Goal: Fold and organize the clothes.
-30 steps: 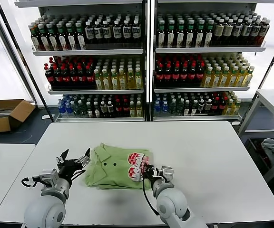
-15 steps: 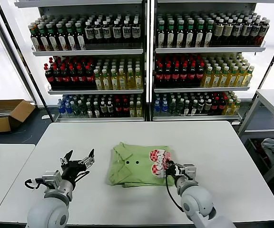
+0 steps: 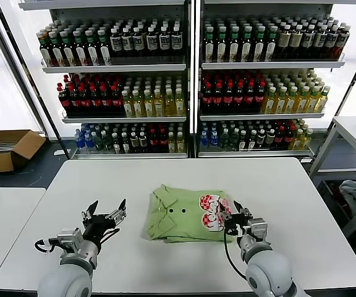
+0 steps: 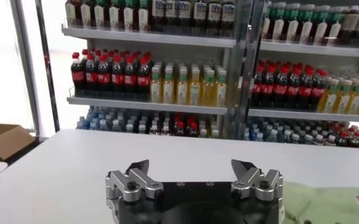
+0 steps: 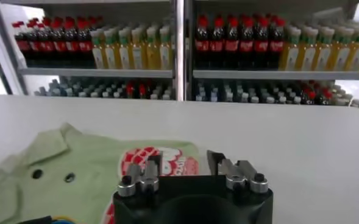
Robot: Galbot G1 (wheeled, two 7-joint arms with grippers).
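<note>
Green collared shirt (image 3: 184, 213) folded, lying flat mid-table, red-white checkered print (image 3: 211, 212) on its R end, dark buttons showing. White table (image 3: 289, 204) under it. R gripper (image 3: 235, 216) just beside shirt's R edge by print, jaws parted, nothing between them, cloth let go. L gripper (image 3: 105, 216) well apart to shirt's L, above bare tabletop, fingers spread wide, empty. Drink shelves (image 3: 190, 80) behind table.

Light green collared shirt (image 3: 181, 215), folded flat, dark buttons, red-and-white checkered print facing up, mid-table
</note>
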